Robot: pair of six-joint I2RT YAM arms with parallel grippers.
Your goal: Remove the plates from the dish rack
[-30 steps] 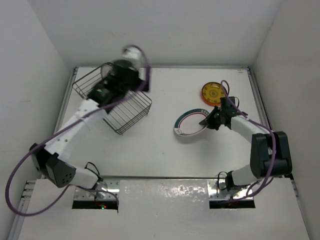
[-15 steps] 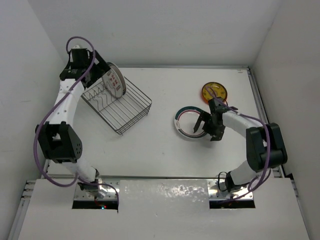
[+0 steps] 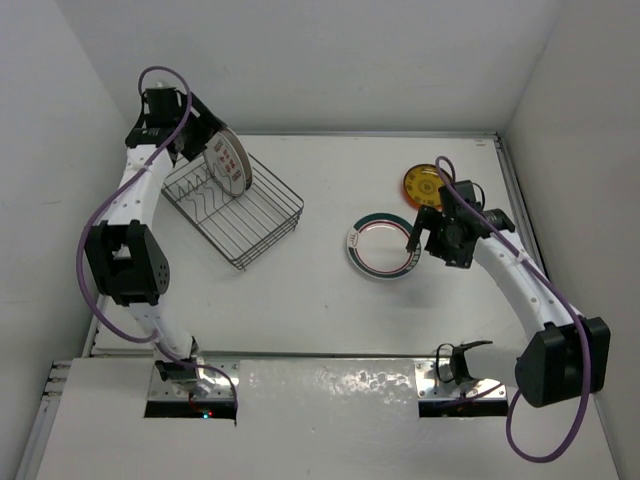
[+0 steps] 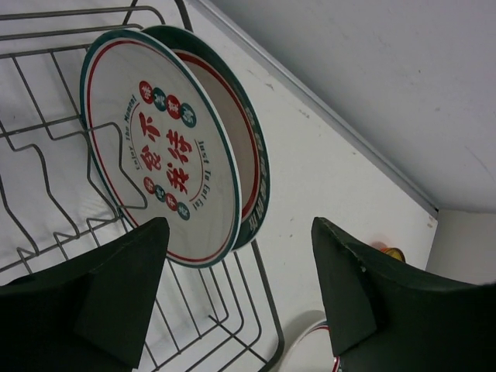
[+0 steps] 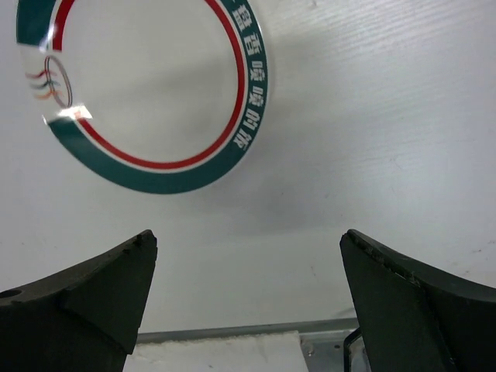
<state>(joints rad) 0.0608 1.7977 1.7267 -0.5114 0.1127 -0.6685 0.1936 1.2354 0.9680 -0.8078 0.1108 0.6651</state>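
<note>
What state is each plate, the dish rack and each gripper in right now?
Dish rack: on the table, holding two plates.
Front white plate: upright in the rack, not gripped.
Rear white plate: upright just behind it.
Third white plate: flat on the table.
Yellow-orange plate: flat on the table.
Left gripper: open, empty.
Right gripper: open, empty.

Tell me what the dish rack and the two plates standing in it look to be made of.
Dish rack: thin metal wire, dull grey, bent into an open grid. Front plate and back plate: smooth white with printed red and green bands and lettering; thin rims suggest melamine, though glazed ceramic is possible.
</note>
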